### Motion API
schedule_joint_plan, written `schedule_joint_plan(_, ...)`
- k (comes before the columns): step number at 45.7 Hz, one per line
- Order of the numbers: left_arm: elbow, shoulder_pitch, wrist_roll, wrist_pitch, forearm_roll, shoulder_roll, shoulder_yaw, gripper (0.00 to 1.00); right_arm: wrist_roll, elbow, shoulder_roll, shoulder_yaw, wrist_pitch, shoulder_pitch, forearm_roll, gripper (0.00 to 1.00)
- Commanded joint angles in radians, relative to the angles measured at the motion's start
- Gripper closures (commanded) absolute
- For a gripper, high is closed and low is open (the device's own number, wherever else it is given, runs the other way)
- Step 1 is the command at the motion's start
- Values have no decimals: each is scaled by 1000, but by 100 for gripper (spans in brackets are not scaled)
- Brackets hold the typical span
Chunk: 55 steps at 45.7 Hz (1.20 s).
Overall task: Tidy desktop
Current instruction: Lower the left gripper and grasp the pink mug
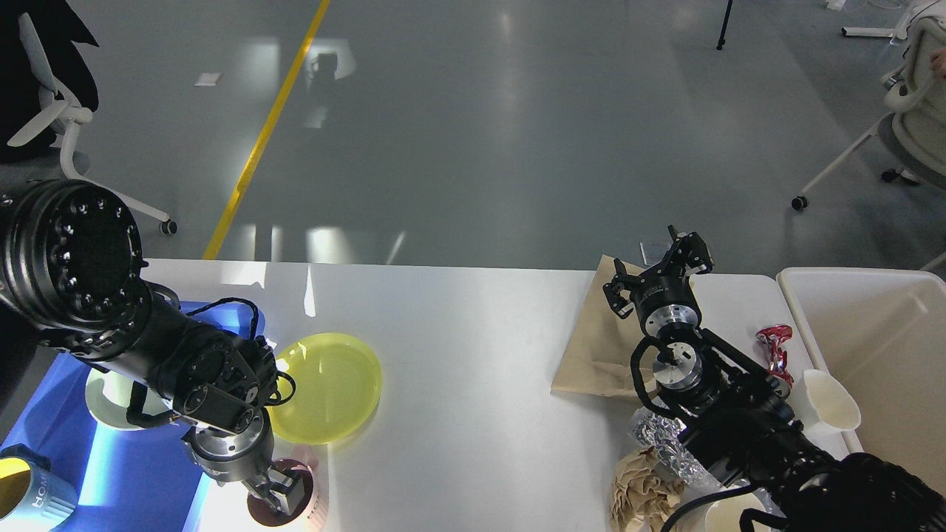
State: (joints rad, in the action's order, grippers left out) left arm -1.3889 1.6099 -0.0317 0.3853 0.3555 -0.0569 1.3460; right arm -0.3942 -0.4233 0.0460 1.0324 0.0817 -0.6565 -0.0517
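The desktop (473, 355) is a glossy white-grey table top. On its left lies a yellow plate (329, 388). At the near left edge stands a cup with a dark red inside (284, 510). My left gripper (277, 493) points down onto the cup's rim, and its fingers are too dark and foreshortened to tell apart. My right gripper (658, 270) is open, hanging over the far part of a flat brown paper bag (591, 347) with nothing between its fingers.
A blue tray (96, 458) at the left holds a pale green plate (103, 399) and a blue mug (29, 495). Foil (661, 436), crumpled brown paper (639, 491), a red wrapper (774, 347) and a white cup (831, 399) lie by the cream bin (872, 355).
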Motion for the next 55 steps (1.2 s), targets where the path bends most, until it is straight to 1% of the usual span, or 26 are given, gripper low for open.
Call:
schedule_joint_plan(1, 1, 1, -1, -2, 0, 0, 19, 20, 0, 0, 0, 0, 0, 0, 1, 0)
schedule_joint_plan(3, 1, 1, -1, -2, 0, 0, 22, 25, 0, 0, 0, 0, 1, 0, 0, 0)
schedule_joint_plan(4, 1, -1, -1, -3, 0, 0, 25, 30, 0, 0, 0, 0, 0, 0, -1, 0)
schedule_joint_plan(5, 1, -1, -1, -3, 0, 0, 30, 38, 0, 0, 0, 0, 1, 0, -1, 0)
schedule_joint_plan(7, 2, -4, -1, -3, -1, 0, 33, 61, 0, 0, 0, 0, 0, 0, -1, 0)
schedule_joint_plan(8, 4, -5, -1, -3, -1, 0, 33, 68, 0, 0, 0, 0, 0, 0, -1, 0)
schedule_joint_plan(9, 5, -10, -1, -5, -3, 0, 33, 69, 0, 0, 0, 0, 0, 0, 1, 0)
schedule_joint_plan(16, 8, -27, -1, -16, -3, 2, 33, 69, 0, 0, 0, 0, 0, 0, -1, 0)
schedule_joint_plan(24, 8, -44, -1, -54, -3, 8, 33, 69, 0, 0, 0, 0, 0, 0, -1, 0)
schedule_joint_plan(31, 8, -57, 1, -79, -3, 9, 33, 71, 0, 0, 0, 0, 1, 0, -1, 0)
schedule_joint_plan(40, 7, -65, 3, -88, -3, 17, 31, 72, 0, 0, 0, 0, 1, 0, 1, 0)
schedule_joint_plan(42, 7, -67, 3, -89, -3, 17, 31, 75, 0, 0, 0, 0, 1, 0, -1, 0)
schedule_joint_plan(46, 8, -70, 4, -94, -3, 17, 30, 82, 0, 0, 0, 0, 1, 0, 1, 0)
schedule_joint_plan(48, 7, -70, 7, -97, -3, 17, 31, 89, 0, 0, 0, 0, 0, 0, -1, 0)
schedule_joint_plan(50, 8, -70, 7, -98, -3, 17, 30, 99, 0, 0, 0, 0, 0, 0, -1, 0)
schedule_joint_plan(55, 7, -71, 7, -109, -3, 20, 27, 100, 0, 0, 0, 0, 0, 0, 1, 0)
